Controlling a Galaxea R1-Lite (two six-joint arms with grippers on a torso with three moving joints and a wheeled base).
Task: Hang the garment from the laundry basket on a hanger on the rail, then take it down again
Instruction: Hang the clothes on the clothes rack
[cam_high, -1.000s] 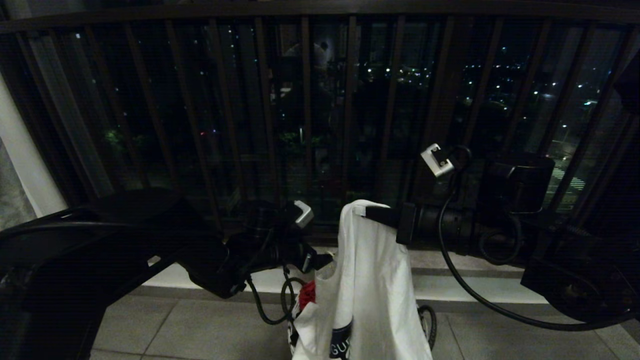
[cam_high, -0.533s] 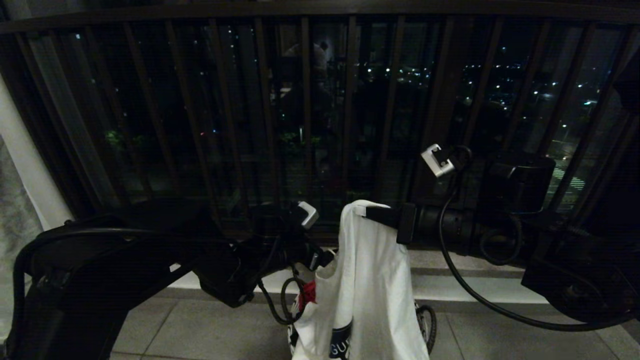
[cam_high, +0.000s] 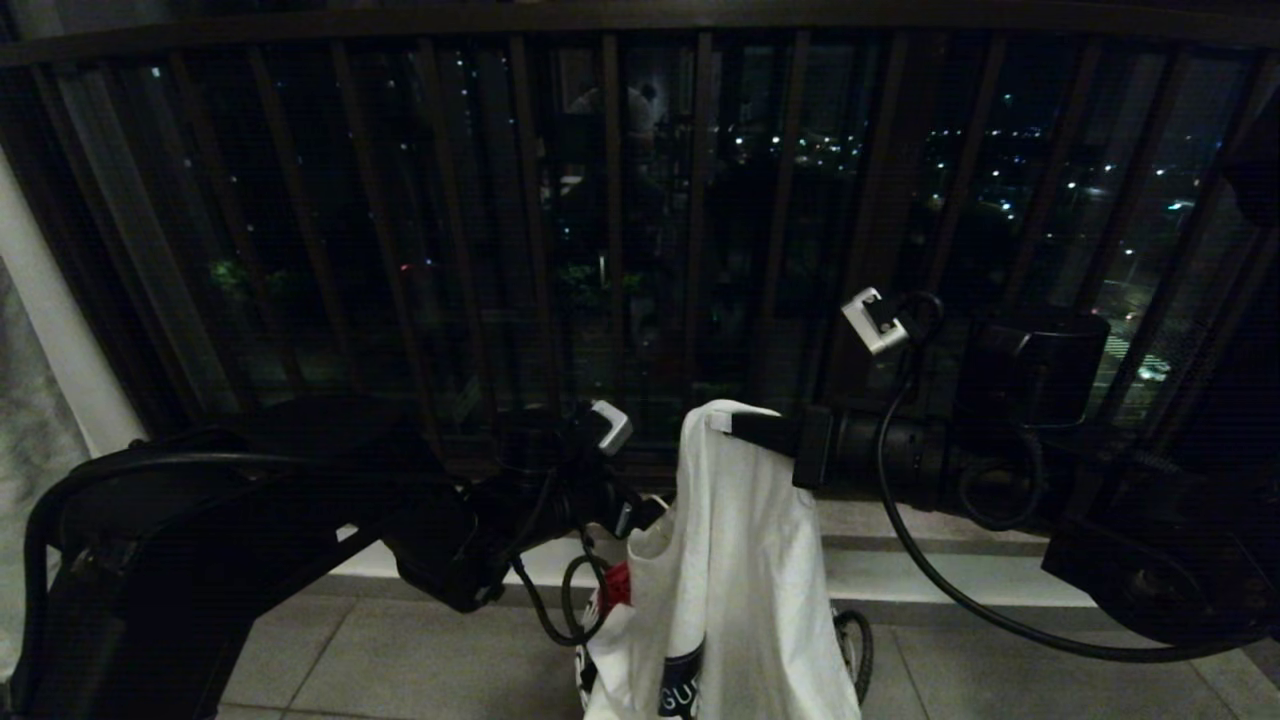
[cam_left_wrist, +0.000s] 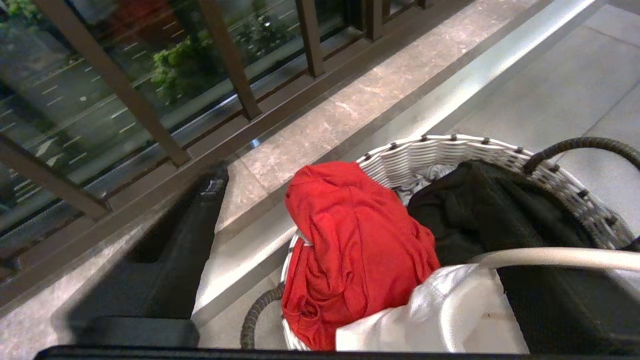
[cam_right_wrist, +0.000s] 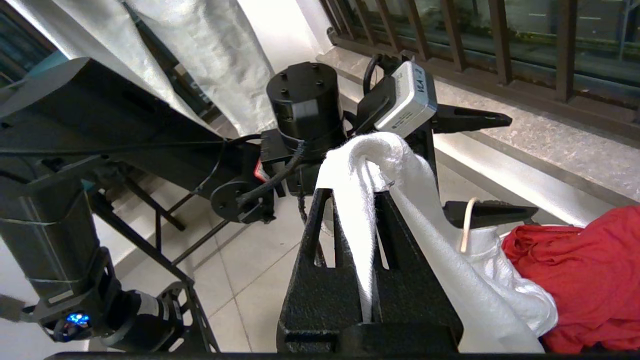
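Note:
The garment (cam_high: 740, 580), a white T-shirt with a dark logo, hangs from my right gripper (cam_high: 722, 422), which is shut on a fold of it (cam_right_wrist: 380, 155). Its lower part drapes into the laundry basket (cam_left_wrist: 450, 150). My left gripper (cam_high: 645, 515) stands open just left of the shirt, over the basket (cam_left_wrist: 360, 280). The cream hanger (cam_left_wrist: 550, 257) shows only as a thin wire. That wire lies across one finger of the left gripper (cam_right_wrist: 467, 225), and the jaws are not closed on it. The rail is out of view.
A red garment (cam_left_wrist: 350, 240) and a black one (cam_left_wrist: 490, 210) fill the basket. The dark barred window railing (cam_high: 610, 250) and its stone sill (cam_left_wrist: 350, 110) run close behind. A pale curtain (cam_right_wrist: 210, 50) and my own base (cam_right_wrist: 75, 250) stand to the left.
My left arm has shifted a little toward the shirt and its wrist has tilted. The right gripper and the hanging shirt have stayed where they were.

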